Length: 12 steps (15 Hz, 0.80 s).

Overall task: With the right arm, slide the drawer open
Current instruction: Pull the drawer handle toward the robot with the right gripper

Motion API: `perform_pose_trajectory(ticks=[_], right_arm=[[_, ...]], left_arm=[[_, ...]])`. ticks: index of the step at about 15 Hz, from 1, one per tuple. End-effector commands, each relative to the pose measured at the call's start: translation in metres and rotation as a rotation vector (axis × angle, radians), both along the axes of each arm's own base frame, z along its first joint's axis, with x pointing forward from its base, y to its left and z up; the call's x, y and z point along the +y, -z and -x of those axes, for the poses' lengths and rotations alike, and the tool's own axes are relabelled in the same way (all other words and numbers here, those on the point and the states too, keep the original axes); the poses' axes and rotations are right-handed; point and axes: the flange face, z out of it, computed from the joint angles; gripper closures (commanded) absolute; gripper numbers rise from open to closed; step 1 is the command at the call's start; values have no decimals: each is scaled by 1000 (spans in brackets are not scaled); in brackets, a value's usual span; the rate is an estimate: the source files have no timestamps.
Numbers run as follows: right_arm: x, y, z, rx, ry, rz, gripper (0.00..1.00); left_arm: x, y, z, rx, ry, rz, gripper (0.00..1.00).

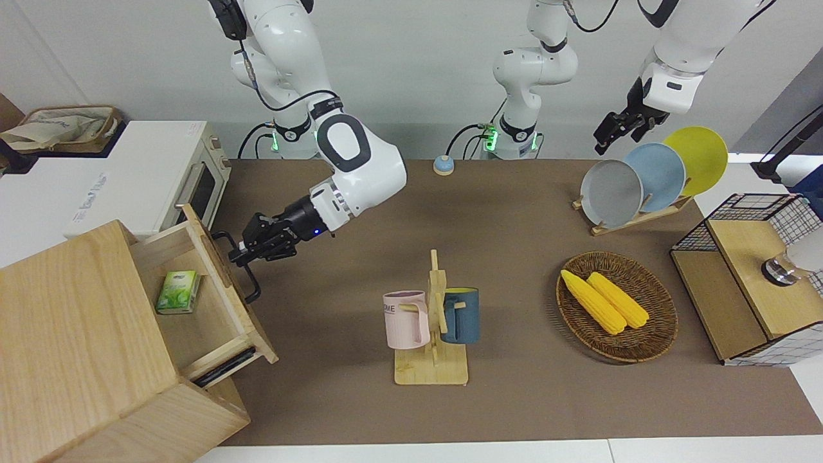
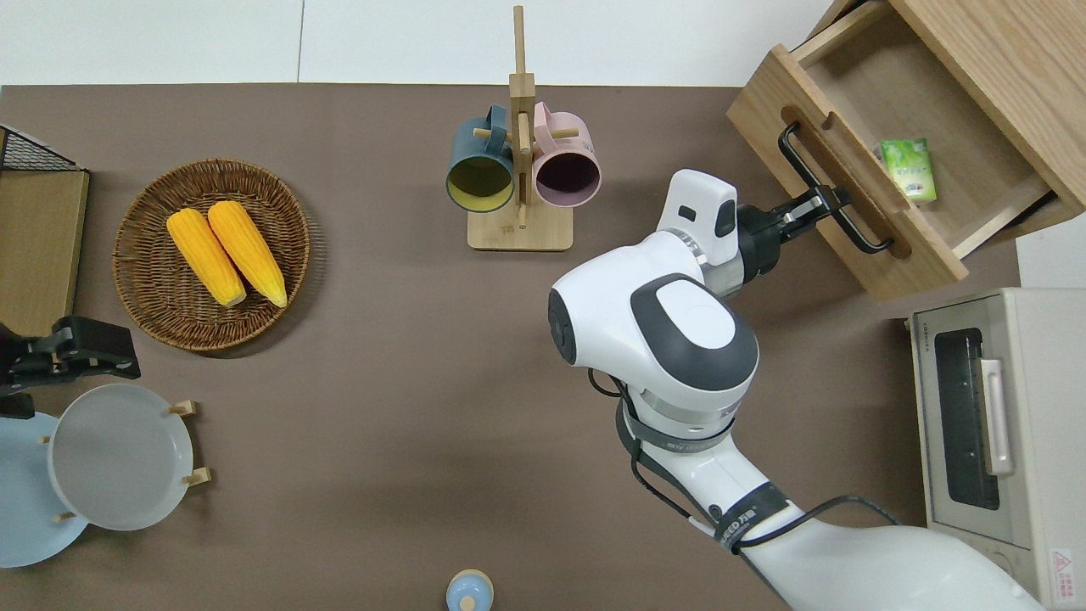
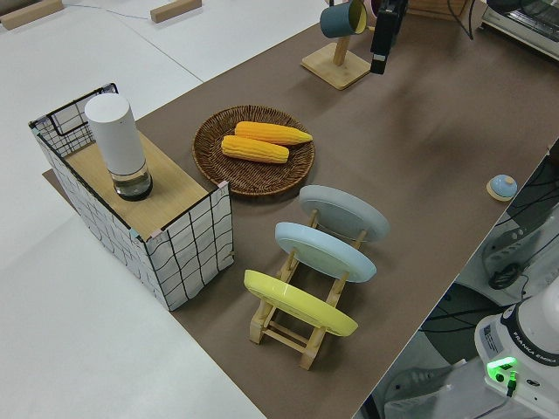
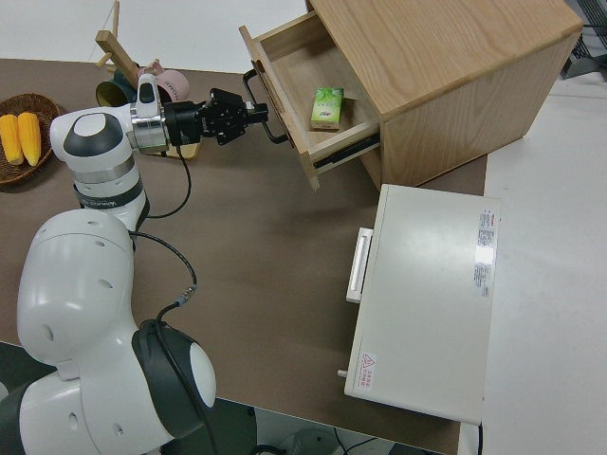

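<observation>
The light-wood drawer (image 1: pixel 199 328) stands pulled well out of the big wood box (image 1: pixel 71 334) at the right arm's end of the table. A small green packet (image 1: pixel 178 290) lies inside it. My right gripper (image 1: pixel 239 247) is shut on the drawer's black bar handle (image 1: pixel 252 289), near the handle's middle. The overhead view shows the same grip: gripper (image 2: pixel 819 206), handle (image 2: pixel 857 238), drawer (image 2: pixel 882 93), packet (image 2: pixel 908 170). The right side view shows the gripper (image 4: pixel 248 112) on the handle too. My left arm is parked, its gripper (image 1: pixel 611 132) up in the air.
A white toaster oven (image 1: pixel 161 186) stands beside the wood box, nearer to the robots. A mug rack (image 1: pixel 432 321) with two mugs stands mid-table. A basket of corn (image 1: pixel 617 305), a plate rack (image 1: pixel 643 180) and a wire-mesh box (image 1: pixel 752 276) are toward the left arm's end.
</observation>
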Motion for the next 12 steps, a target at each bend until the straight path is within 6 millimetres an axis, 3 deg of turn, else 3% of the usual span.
perform_pose_trajectory(ticks=[1,6,12], right_arm=[[22,-9,15,-25,51,-44,1000],[51,-19,33,-10,62,-75,1000],[69,-30,46,1,79,-110,1000]], left_arm=[[0,-4,3,-7,9,5,7],[0,-4,3,-7,9,5,7],[0,-4,3,-7,9,5,7]])
